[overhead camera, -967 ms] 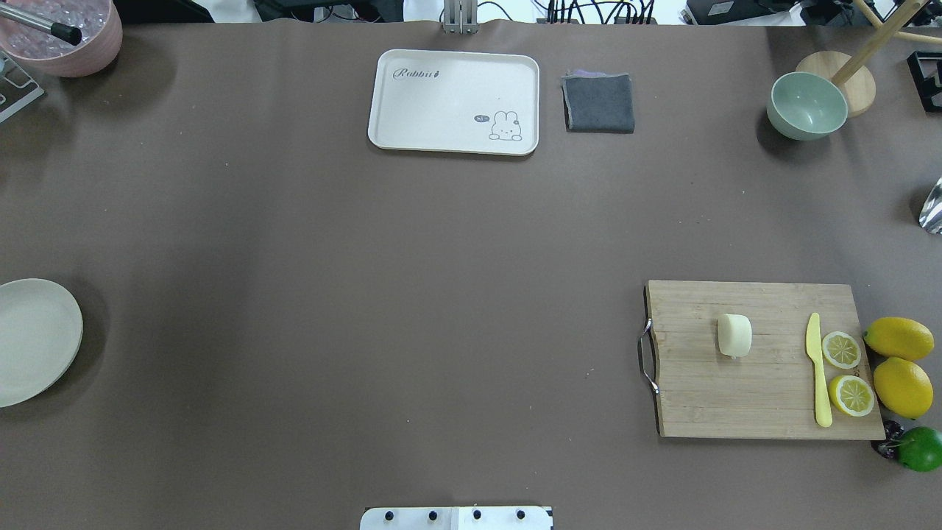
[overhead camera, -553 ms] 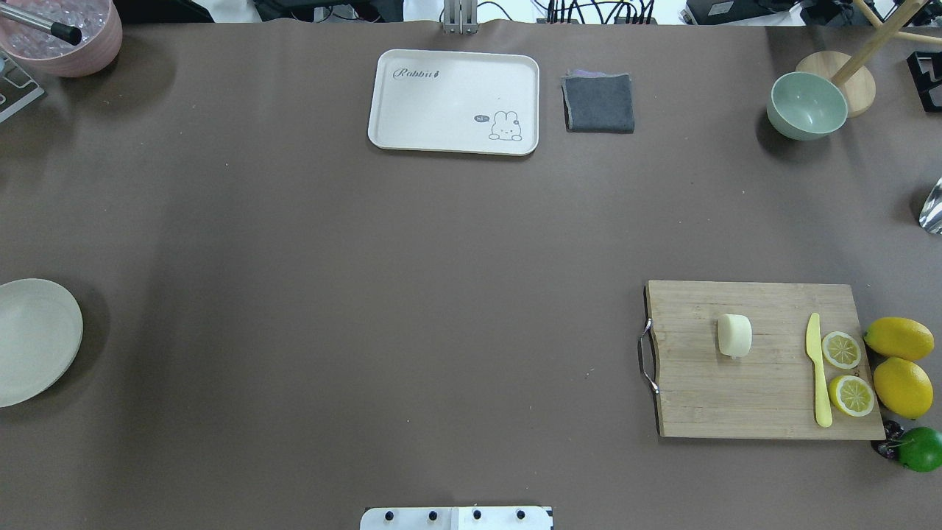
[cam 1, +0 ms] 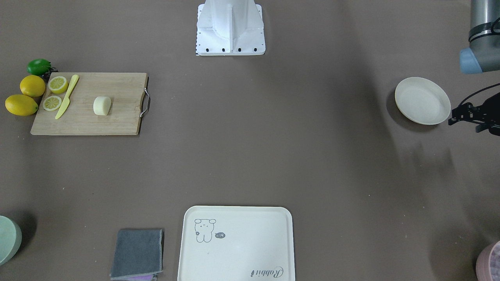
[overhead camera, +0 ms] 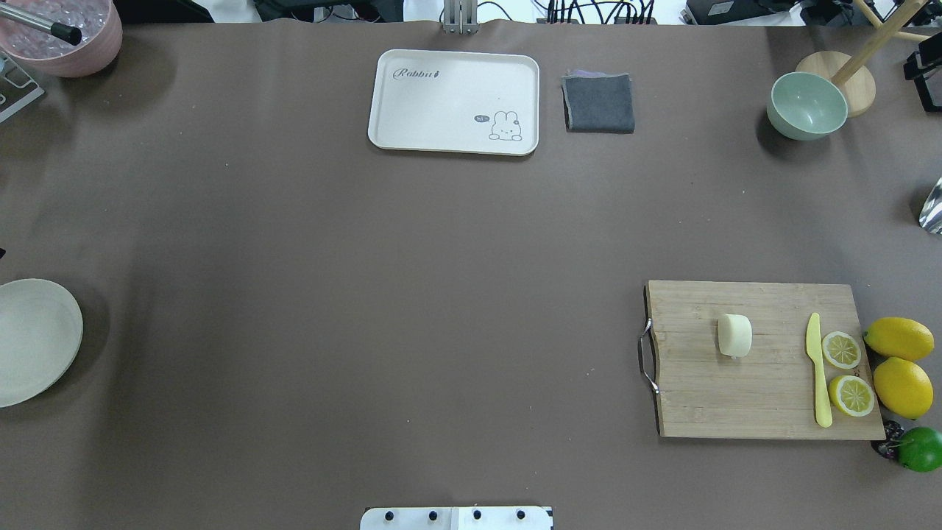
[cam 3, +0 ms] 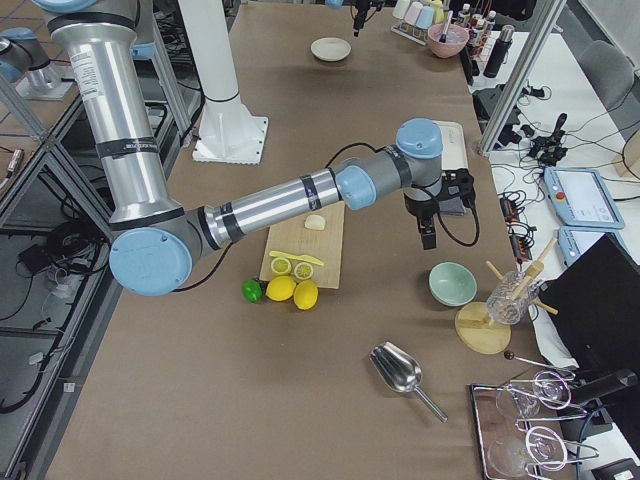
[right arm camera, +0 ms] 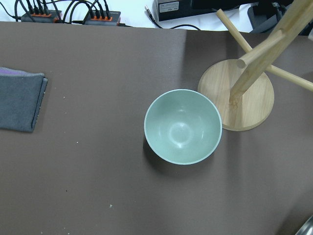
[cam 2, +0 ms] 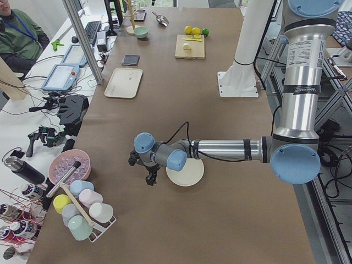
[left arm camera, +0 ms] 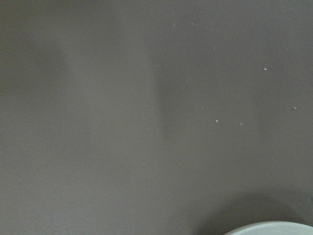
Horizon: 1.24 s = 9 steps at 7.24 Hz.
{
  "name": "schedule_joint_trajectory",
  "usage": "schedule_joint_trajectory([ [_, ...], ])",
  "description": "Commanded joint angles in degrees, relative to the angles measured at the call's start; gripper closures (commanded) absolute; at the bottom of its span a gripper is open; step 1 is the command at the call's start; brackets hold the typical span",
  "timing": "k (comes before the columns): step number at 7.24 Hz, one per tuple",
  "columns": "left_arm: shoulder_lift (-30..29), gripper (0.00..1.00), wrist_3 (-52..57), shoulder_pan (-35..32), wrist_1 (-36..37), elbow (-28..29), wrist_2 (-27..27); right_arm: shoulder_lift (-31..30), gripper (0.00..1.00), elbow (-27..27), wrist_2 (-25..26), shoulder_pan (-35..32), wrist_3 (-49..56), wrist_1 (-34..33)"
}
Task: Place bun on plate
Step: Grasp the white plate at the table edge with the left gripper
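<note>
Desk [overhead camera: 441, 294] unchanged since a second ago: bun [overhead camera: 734, 336] on board [overhead camera: 765, 397], plate [overhead camera: 33, 342] well apart, carry unbegun; left fingers [cam 2: 149, 179] and right fingers [cam 3: 428, 237] are spread.

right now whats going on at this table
Nothing is being handled yet. The bun lies on the cutting board, which also holds a yellow knife and lemon halves; no gripper touches it. The plate sits empty across the table, with the left gripper just beside it. The right gripper hangs near the green bowl, away from the bun.
</note>
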<state>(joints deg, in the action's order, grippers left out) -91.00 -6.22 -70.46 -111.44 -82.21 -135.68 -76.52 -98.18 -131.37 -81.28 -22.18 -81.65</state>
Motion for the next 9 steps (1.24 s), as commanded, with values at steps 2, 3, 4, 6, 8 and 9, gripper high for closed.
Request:
schedule_joint_trajectory([
  [2, 1.43, 0.09, 0.06, 3.57, -1.76, 1.01, -0.11, -0.03, 0.00, -0.78, 0.06, 0.16, -0.06, 0.09],
  [3, 2.74, 0.09, 0.06, 3.57, -3.24, 1.18, -0.02, 0.05, 0.00, -1.22, 0.06, 0.16, -0.06, 0.00],
  [4, 2.84, 0.09, 0.06, 3.66, -3.69, 1.18, -1.59, 0.32, 0.00, -0.87, 0.14, 0.33, -0.06, 0.00],
  [6, 4.94, 0.12, 5.90, 3.57, -4.05, 1.26, -2.66, 0.58, 0.00, -0.78, 0.15, 0.86, -0.14, 0.00],
  [8, 5.04, 0.39, 8.68, 3.57, -3.87, 2.05, -2.57, 0.76, 0.00, -0.52, 0.15, 1.47, -0.06, 0.00],
  [9, 5.39, 0.78, 8.68, 3.57, -3.70, 1.88, -2.66, 0.67, 0.00, -1.04, 0.67, 1.56, -0.06, 0.09],
])
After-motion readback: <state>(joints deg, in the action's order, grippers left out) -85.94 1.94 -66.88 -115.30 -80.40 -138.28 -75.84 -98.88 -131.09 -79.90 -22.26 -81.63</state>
